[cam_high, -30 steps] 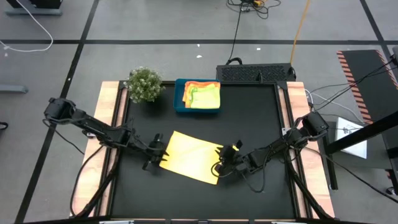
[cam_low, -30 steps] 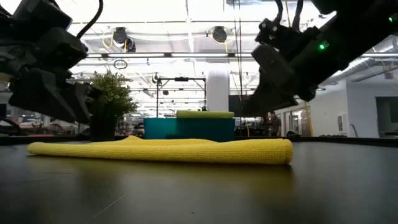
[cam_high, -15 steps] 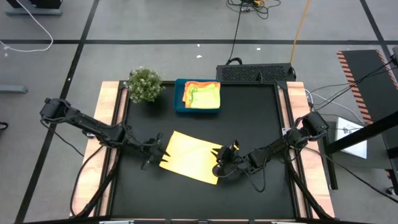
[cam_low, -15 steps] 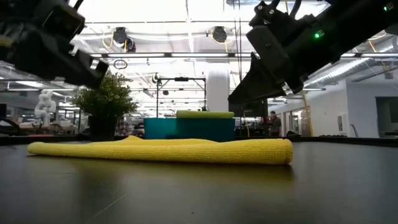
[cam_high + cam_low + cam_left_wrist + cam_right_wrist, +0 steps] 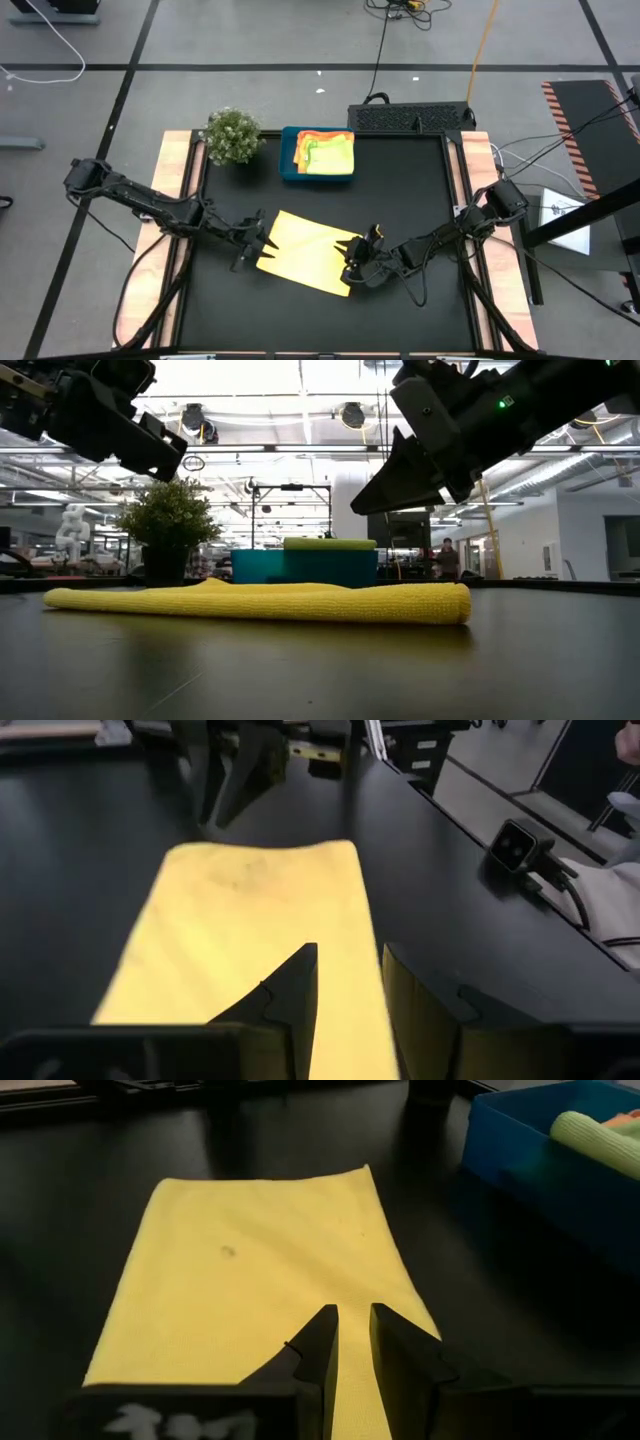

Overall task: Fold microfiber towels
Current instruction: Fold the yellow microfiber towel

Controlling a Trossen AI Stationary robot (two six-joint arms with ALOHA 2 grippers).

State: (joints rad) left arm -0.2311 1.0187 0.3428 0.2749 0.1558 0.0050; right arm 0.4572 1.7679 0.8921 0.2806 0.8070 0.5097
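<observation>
The yellow towel (image 5: 305,251) lay folded, soft and limp; best pinched at a corner. Left gripper (image 5: 252,243) at nine o'clock, right gripper (image 5: 358,262) at four, both slightly parted, empty.

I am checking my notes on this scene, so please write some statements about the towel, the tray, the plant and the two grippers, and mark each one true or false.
1. A yellow towel lies on the black table between the two grippers. True.
2. The blue tray is empty. False: it holds folded towels, with a lime green one on top.
3. The left gripper is lifting a corner of the yellow towel. False: in the low view it hangs above the towel, which lies on the table.
4. The plant stands beside the blue tray. True.
5. The right gripper is over the blue tray. False: it is above one end of the yellow towel.
</observation>
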